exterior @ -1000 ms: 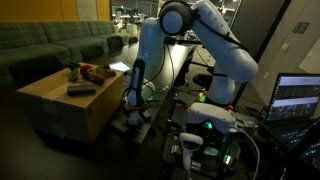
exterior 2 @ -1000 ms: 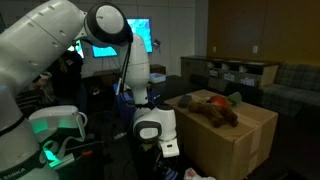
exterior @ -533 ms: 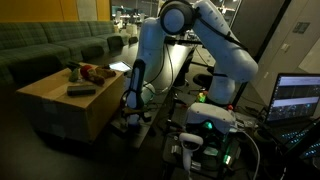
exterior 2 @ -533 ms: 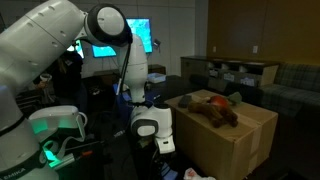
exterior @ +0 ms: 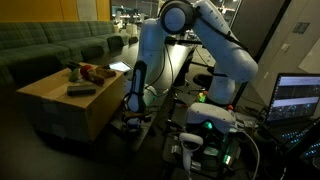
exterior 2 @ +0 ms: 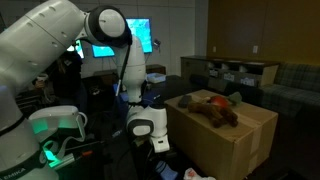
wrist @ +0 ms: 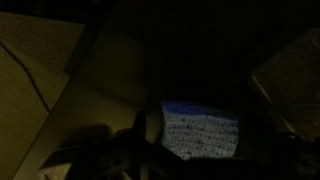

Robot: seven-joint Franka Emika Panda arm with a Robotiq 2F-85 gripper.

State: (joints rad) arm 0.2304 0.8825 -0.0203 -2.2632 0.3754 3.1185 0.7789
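Low beside a corner of the tan cardboard box, our jaws hang apart above a blue-and-white speckled patch (wrist: 200, 135), and in this gloom we might knock the box's side.

- i have brought the black two-finger gripper (exterior: 134, 124) sideways in an exterior view; it now hangs about as high above the dark floor (exterior: 100, 150) as a second ago.
- it has moved along the side of the tan cardboard box (exterior: 60, 98).
- in an exterior view the round white wrist housing (exterior 2: 147, 124) has slid a little away from the box wall (exterior 2: 215, 145).
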